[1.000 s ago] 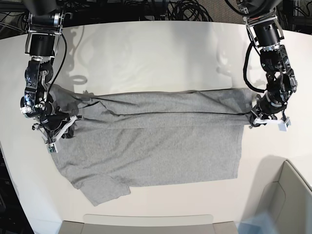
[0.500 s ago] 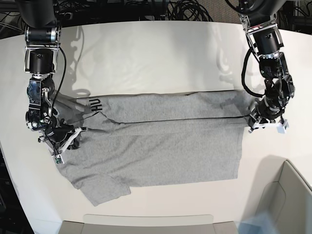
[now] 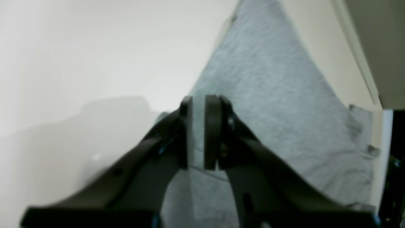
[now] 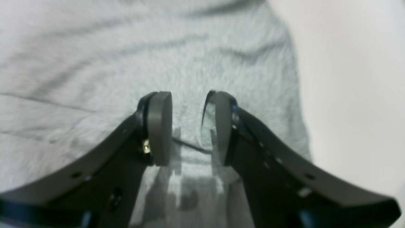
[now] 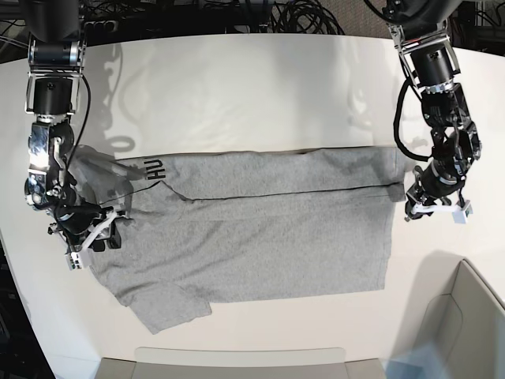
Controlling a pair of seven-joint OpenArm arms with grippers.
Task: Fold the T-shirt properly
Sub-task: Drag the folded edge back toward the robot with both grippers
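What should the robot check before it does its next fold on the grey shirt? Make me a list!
1. Right pincer let go of the T-shirt: ok, its jaws stand apart with only flat cloth below.
2. Left pincer let go: cannot tell, a narrow gap shows between its jaws and the cloth behind is blurred.
3. First fold lying flat: ok, the top strip is turned down along the shirt's length.
4. Fold tidy at the collar end: not ok, black lettering peeks out and the cloth is rumpled there.
5. Bottom sleeve tucked in: not ok, it sticks out past the long side.
6. Shirt fully on the table: ok.
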